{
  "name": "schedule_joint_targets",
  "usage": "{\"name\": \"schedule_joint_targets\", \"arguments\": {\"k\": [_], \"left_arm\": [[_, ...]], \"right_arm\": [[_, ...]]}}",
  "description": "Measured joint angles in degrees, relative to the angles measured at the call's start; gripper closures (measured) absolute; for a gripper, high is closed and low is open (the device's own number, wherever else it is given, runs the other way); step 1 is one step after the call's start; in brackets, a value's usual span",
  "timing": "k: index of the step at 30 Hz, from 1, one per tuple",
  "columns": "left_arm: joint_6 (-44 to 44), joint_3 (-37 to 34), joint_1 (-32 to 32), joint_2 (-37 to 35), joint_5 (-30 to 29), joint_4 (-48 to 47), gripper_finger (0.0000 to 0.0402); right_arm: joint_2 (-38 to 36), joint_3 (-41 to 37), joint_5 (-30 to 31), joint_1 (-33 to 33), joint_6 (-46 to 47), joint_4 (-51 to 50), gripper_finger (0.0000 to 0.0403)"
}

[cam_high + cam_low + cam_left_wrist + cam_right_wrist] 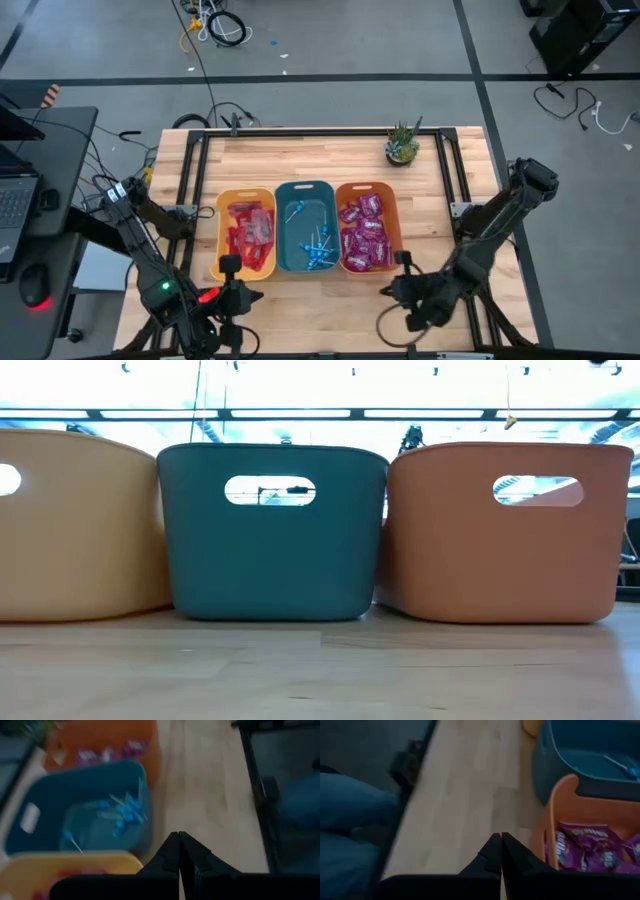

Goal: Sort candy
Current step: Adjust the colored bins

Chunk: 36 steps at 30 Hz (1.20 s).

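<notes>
Your left claw has its two dark, wedge-shaped fingers pressed tip to tip, gripping nothing; it sits over bare wood just in front of the yellow bin's near end. Your right claw is pinched together the same way, empty, over the planks on the other side of the teal bin, by the front corner of the orange one.

The smooth teal plastic bin, a rounded rectangle with an oval handle slot in its end wall, stands in the middle of the pale, plank-grained wooden bench. In it lie the tiny blue lollipops on thin white sticks, most of them heaped at its near end.

Touching the teal bin on your left arm's side is the yellow plastic bin, holding the flat red packets. Touching it on the other side is the orange plastic bin, filled with the shiny, crinkled purple-magenta packets.

Beyond the orange bin, near the bench's far edge, stands a small spiky green potted plant.
</notes>
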Motion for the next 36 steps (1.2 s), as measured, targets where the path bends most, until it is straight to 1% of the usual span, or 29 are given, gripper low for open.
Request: {"name": "schedule_joint_targets", "arguments": {"k": [3,5,11,16,19,24,29,36], "left_arm": [[-4.7,0.0,-1.1,1.9,4.3,-3.1,0.0402],[-7.7,0.0,-1.9,3.9,6.0,-5.5,0.0402],[-11.7,0.0,-3.1,11.8,6.0,-11.4,0.0402],[-12.2,0.0,-3.0,15.8,4.5,-12.2,0.0402],[-12.4,0.0,-3.1,16.6,3.6,-13.0,0.0402],[-17.1,0.0,-2.7,16.7,-0.5,-15.5,0.0402],[-17.7,-0.1,-2.6,16.7,-0.7,-15.8,0.0402],[-17.9,-4.6,-2.6,16.7,-0.6,-9.3,0.0402]], "right_arm": [[-2.9,0.1,0.2,2.4,0.1,-0.2,0.0403],[-4.8,0.1,1.5,4.2,0.4,-0.3,0.0403],[-8.5,0.2,7.5,7.9,0.2,-0.3,0.0403],[-9.2,0.2,8.1,8.3,0.0,-0.4,0.0403],[-9.2,0.2,8.1,8.3,0.0,-0.4,0.0403],[-8.9,0.2,8.4,8.3,0.0,-0.5,0.0403],[-8.9,0.2,9.3,8.3,0.0,-0.5,0.0403],[-8.9,0.2,9.4,8.3,-0.3,-0.6,0.0403]]}}
